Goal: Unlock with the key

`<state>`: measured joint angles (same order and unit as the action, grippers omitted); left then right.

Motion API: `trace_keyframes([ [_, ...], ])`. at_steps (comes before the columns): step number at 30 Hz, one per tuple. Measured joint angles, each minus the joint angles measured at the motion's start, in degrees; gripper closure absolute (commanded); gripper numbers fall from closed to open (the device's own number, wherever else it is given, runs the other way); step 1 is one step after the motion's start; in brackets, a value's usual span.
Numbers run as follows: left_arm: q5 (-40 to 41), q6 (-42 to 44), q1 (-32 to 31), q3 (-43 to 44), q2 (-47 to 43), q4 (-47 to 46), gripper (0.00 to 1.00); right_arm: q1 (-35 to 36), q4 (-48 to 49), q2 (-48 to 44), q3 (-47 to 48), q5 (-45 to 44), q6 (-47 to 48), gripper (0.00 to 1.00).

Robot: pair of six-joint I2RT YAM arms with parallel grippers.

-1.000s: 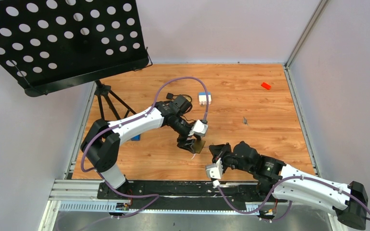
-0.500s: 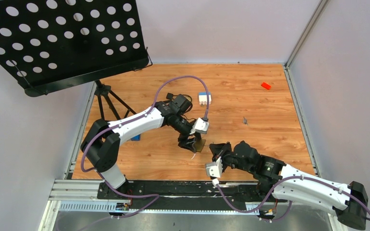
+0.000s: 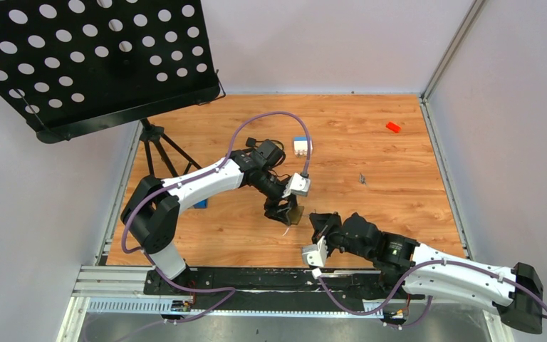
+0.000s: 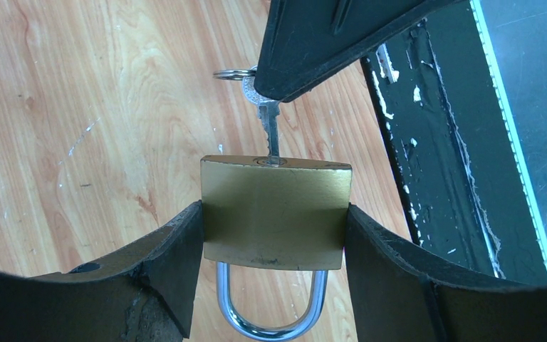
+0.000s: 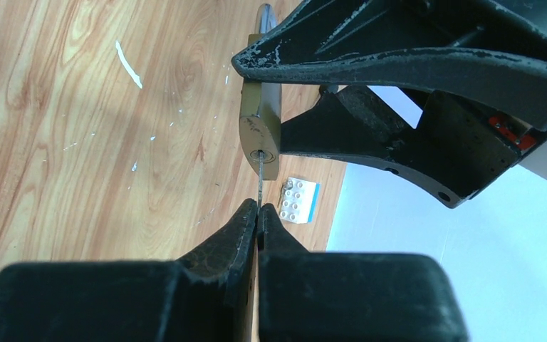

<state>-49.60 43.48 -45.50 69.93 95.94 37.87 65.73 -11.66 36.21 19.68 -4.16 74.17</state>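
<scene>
key (image 4: 270, 127): small, flat, dull grey metal; its head is pinched in the right gripper (image 5: 258, 214) and a thin wire ring (image 4: 228, 73) hangs from the head.
key axis: in line with the padlock (image 4: 274, 214) body. The blade points away from the right gripper, with its tip at the keyway (image 5: 258, 152). Most of the blade is showing, and how far it has entered I cannot tell.
writing: the brass face is smooth and lightly scuffed; any stamp is too faint to read.
padlock: held over the wooden table (image 3: 370, 206) near its front edge, keyway end towards the key, steel shackle (image 4: 272, 317) at the opposite end.
left gripper (image 4: 273, 239): fingers spread wide and clamped against the padlock's two narrow sides.
right gripper: fingers pressed together on the key's head.
elsewhere: a white studded brick (image 3: 302, 146) and a red block (image 3: 393, 127) lie farther back.
</scene>
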Motion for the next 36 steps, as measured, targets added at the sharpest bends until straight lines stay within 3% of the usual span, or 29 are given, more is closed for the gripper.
trace_keyframes([
  [15,0.5,-8.4,-0.3,0.0,0.0,-4.5,1.00,1.7,2.2,1.4,-0.2,-3.4,-0.2,1.00],
  [36,-1.4,-4.3,-0.3,0.0,0.0,-2.0,1.00,-1.1,2.5,1.6,0.0,3.9,-1.7,1.00],
])
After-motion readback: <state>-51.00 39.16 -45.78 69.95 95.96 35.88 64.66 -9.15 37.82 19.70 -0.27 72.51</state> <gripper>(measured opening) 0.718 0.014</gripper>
